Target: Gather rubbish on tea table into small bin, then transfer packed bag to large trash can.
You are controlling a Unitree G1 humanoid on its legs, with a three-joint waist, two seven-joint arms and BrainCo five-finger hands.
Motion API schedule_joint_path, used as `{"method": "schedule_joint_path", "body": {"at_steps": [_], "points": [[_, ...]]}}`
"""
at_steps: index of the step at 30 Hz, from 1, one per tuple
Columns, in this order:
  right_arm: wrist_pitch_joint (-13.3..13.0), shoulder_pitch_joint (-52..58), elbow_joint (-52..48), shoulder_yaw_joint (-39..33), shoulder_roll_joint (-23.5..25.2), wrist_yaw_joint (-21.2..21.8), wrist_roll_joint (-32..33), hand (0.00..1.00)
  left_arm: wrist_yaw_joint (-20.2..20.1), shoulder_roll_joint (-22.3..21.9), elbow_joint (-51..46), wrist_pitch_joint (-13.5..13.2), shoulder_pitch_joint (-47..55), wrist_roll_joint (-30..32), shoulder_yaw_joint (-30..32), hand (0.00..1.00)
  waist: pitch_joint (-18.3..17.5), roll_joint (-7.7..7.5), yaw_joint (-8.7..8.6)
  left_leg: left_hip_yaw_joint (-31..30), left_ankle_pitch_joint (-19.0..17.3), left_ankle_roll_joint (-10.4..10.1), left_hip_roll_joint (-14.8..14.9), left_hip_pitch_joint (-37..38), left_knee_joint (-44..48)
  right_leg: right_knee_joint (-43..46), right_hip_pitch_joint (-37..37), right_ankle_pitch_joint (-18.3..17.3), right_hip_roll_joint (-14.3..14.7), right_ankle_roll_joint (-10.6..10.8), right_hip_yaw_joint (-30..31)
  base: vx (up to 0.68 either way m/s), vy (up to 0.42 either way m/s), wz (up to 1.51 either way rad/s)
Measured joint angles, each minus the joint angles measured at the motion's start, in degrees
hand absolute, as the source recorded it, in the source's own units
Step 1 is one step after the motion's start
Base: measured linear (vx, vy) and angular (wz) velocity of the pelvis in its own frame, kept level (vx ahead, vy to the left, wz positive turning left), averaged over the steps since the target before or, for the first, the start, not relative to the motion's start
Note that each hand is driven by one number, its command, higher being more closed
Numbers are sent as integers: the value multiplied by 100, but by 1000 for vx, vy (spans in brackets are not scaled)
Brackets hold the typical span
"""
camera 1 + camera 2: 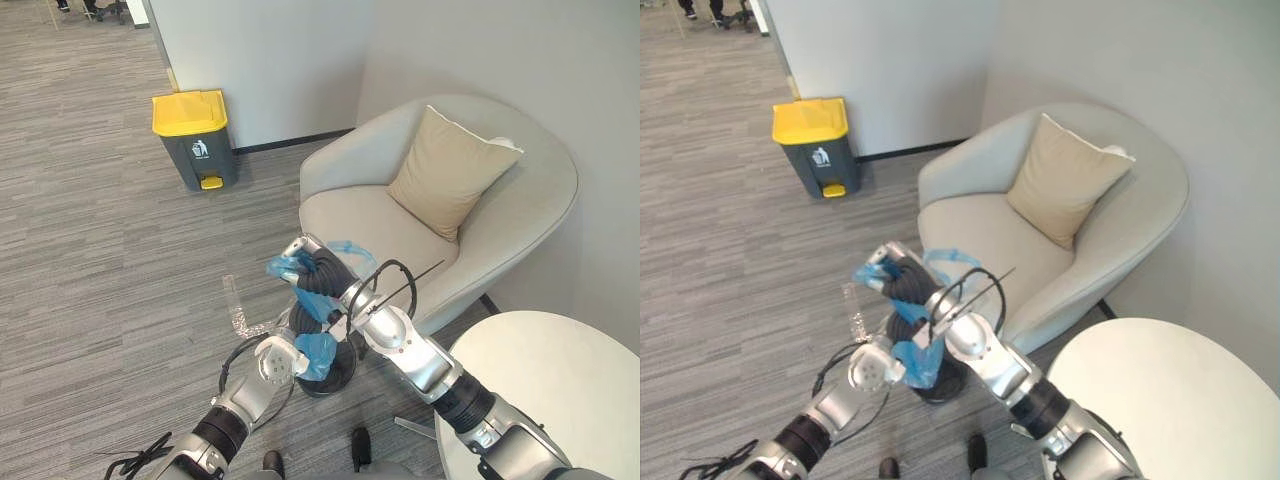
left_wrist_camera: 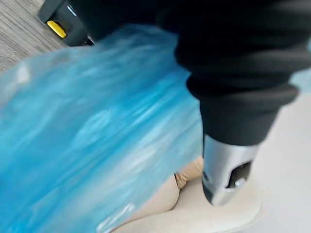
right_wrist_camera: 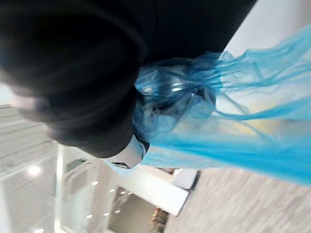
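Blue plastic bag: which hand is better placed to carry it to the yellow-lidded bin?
Probably the right hand: the gathered neck of the blue plastic bag bunches into it. The left hand sits lower, beside the bag.

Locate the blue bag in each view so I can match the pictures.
Left eye: blue bag, lower centre.
Right eye: lower centre-left.
Left wrist: spread beside the left hand.
Right wrist: bunched in the right hand.
Shared landmark: yellow-lidded trash can by the wall, both eye views.
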Motion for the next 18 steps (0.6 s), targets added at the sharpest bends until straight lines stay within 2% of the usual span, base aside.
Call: {"method": "schedule_joint_path", "body": {"at_steps": [2, 3, 8, 13, 18], "points": [[0, -8, -42, 3, 53, 6, 75, 100, 51, -56, 2, 41, 0, 2, 87, 0, -3, -10, -2, 7, 0, 0, 1, 7, 0, 3, 0, 0, 2, 0, 8, 0, 0, 0], [0, -16, -43, 4, 125, 15, 158, 100, 155, -81, 9, 56, -1, 4, 127, 100, -3, -17, -5, 10, 0, 0, 3, 10, 0, 5, 1, 0, 5, 0, 13, 0, 0, 0], [0, -156, -44, 109, 220, 41, 533, 100, 357, -102, 48, 102, -9, 14, 180, 100, -25, -56, -8, 22, -1, -2, 12, 20, -2, 7, 4, 2, 15, -3, 24, 0, 0, 0], [-2, -169, -46, 109, 372, 39, 567, 100, 497, -147, 67, 225, -12, 14, 363, 100, -78, -140, -28, 91, -1, -3, 12, 78, -40, 7, 7, 4, 24, -4, 88, 0, 0, -6], [-16, 81, -245, 97, 418, 43, 572, 100, 555, -172, 121, 232, -34, 8, 467, 100, -95, -165, -39, 120, -1, -3, 3, 123, -101, 7, 10, 3, 23, -3, 117, 0, 1, -3]]}}
